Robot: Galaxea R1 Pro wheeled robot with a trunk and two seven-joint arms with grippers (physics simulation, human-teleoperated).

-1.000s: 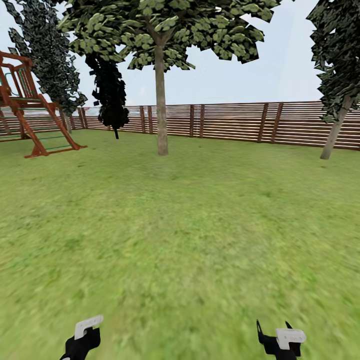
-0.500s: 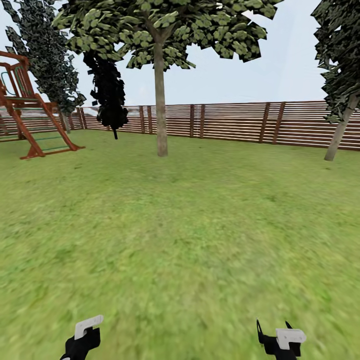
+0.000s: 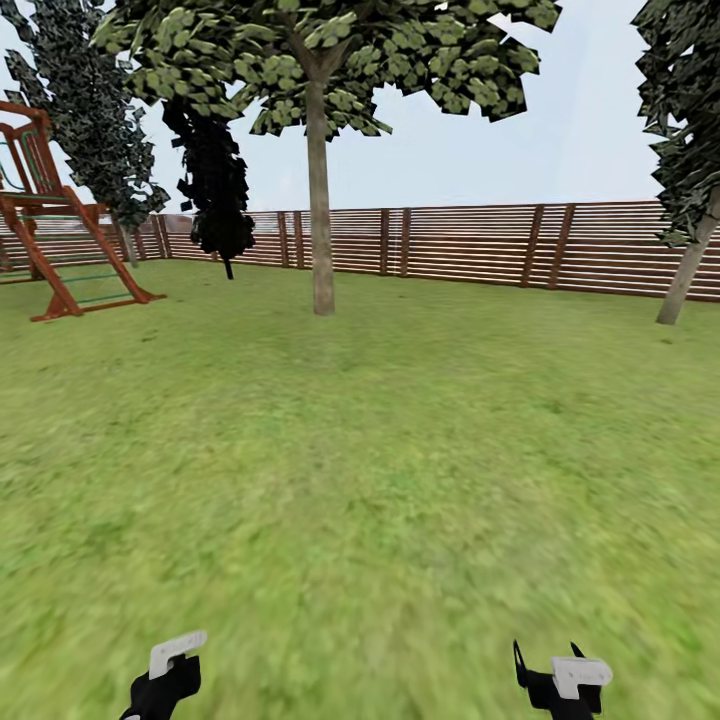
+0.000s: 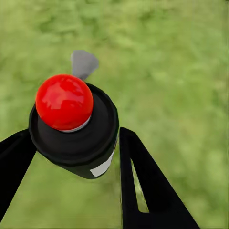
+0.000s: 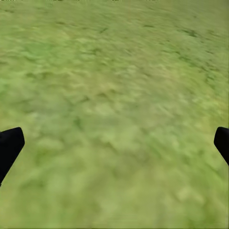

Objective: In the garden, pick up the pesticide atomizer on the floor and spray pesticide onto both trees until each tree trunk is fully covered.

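Observation:
In the left wrist view the pesticide atomizer (image 4: pixel 74 126), a black body with a red round top and a pale strip, sits between the two black fingers of my left gripper (image 4: pixel 76 138), which is shut on it above the grass floor (image 4: pixel 181 71). My left gripper (image 3: pixel 165 675) hangs low at the near left of the lawn. Near right, my right gripper (image 3: pixel 560 680) is open, its fingers (image 5: pixel 10 145) spread wide over bare grass. One tree stands far ahead, its trunk (image 3: pixel 322 250) straight and grey-brown under blocky green leaves.
A brown slatted fence (image 3: pixel 470 245) closes the far side of the lawn (image 3: pixel 380 450). A red-brown wooden play frame (image 3: pixel 60 240) stands far left, with dark conifers (image 3: pixel 215 190) behind it. A dark-leaved tree with a leaning trunk (image 3: pixel 688 275) is at the far right.
The whole picture has shifted a little: the play frame slides left and the right trunk slides right, so the camera has moved forward. Both grippers keep their places in view.

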